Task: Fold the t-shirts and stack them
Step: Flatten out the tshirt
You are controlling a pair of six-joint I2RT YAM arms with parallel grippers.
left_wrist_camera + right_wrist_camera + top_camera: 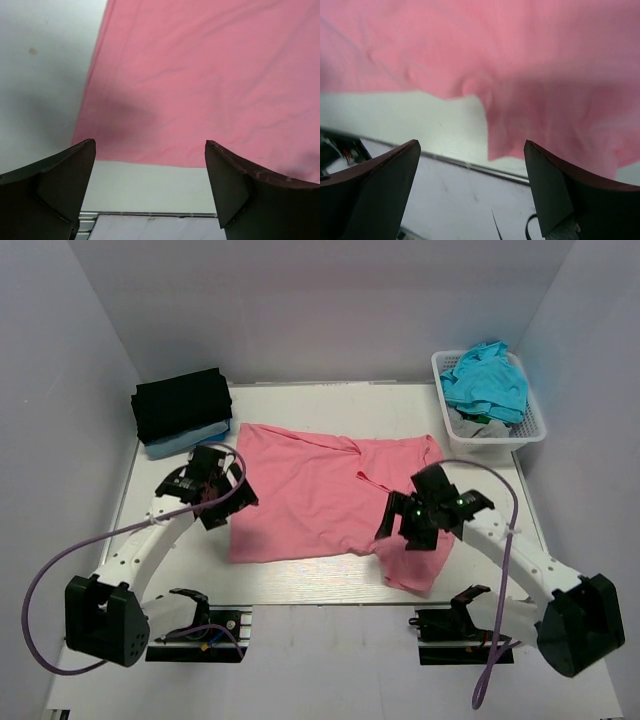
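Fingers on the left arm, the left fingers (pixel 60 180), are spread wide with nothing between them. In the left wrist view the pink shirt (pixel 210 75) fills the upper right. Its lower hem runs across just above the fingertips, and its lower-left corner sits just beside the left-hand tip. They look apart from the cloth, hovering over its left edge.

From the overhead view, the pink shirt (pixel 310 490) lies spread across the middle of the frame. Its left half is flat, while its right half is wrinkled, with a bunched flap drooping toward the lower right. A folded stack (pixel 183 410), black over light blue, sits at upper left. A white basket (pixel 530 435) holding a teal shirt (pixel 485 380) sits at upper right.

The right fingers (pixel 555 195) are likewise spread and empty. In the right wrist view a hanging fold of pink drops between them, slightly right of centre, not yet pinched.

The step appears to be flattening the shirt before folding it. To do it well, the left side should probably pinch that lower-left corner through one layer only. The right side should catch the drooping flap at its edge. Both should then draw outward gently so the wrinkles at right clear without dragging the flat half.
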